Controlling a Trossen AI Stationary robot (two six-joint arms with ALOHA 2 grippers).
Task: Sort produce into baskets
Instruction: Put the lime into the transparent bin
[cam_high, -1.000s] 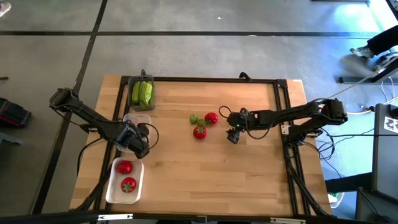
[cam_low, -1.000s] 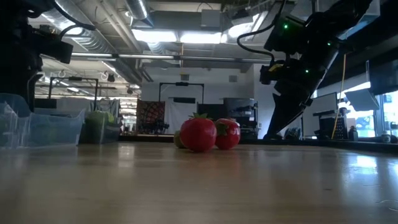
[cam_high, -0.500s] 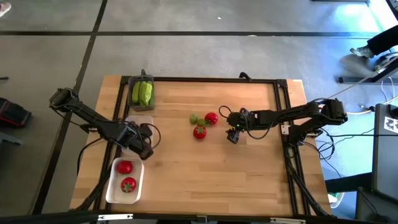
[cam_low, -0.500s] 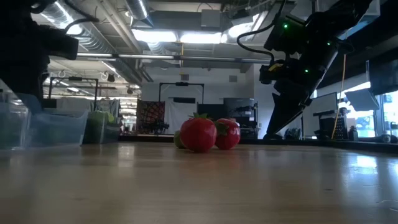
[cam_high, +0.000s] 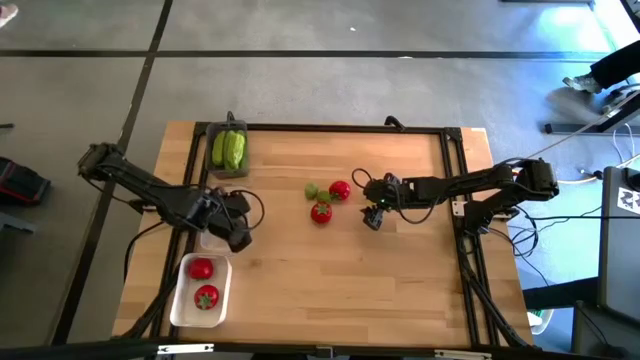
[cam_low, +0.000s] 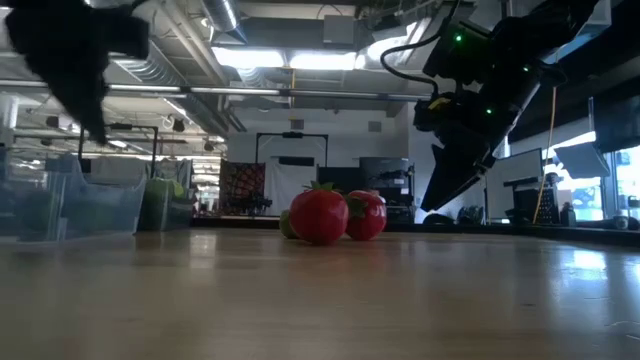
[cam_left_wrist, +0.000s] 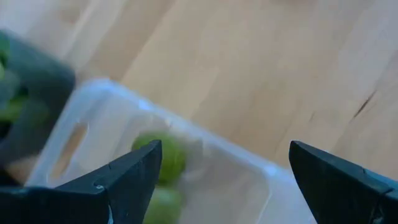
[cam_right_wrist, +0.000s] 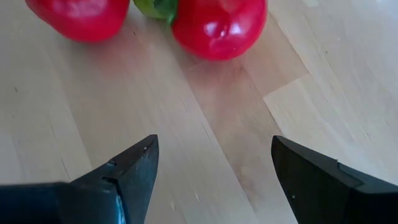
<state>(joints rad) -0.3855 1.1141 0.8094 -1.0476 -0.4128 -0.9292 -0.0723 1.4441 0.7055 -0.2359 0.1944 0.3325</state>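
Left gripper over the left side of the tabletop, above the clear tray; fingers spread wide, nothing between them. Left wrist view looks down into the clear tray: green fruits lie inside, at least two, blurred; the grey tray's edge shows just beside it. Right gripper near tabletop centre, just right of the loose produce; fingers wide apart, empty, above bare wood. Loose group at centre: two tomatoes and, close together, with two green fruits just left of the upper tomato. Right wrist view: both tomatoes ahead of the fingers, green between them at the frame edge. Low view: the two tomatoes side by side and overlapping; green fruit partly hidden behind them; right arm hangs above and beside them, not touching. Grey tray at the far left corner holds cucumbers. White tray at the near left edge holds two tomatoes, apart from each other. Clear tray sits between the grey and white trays.
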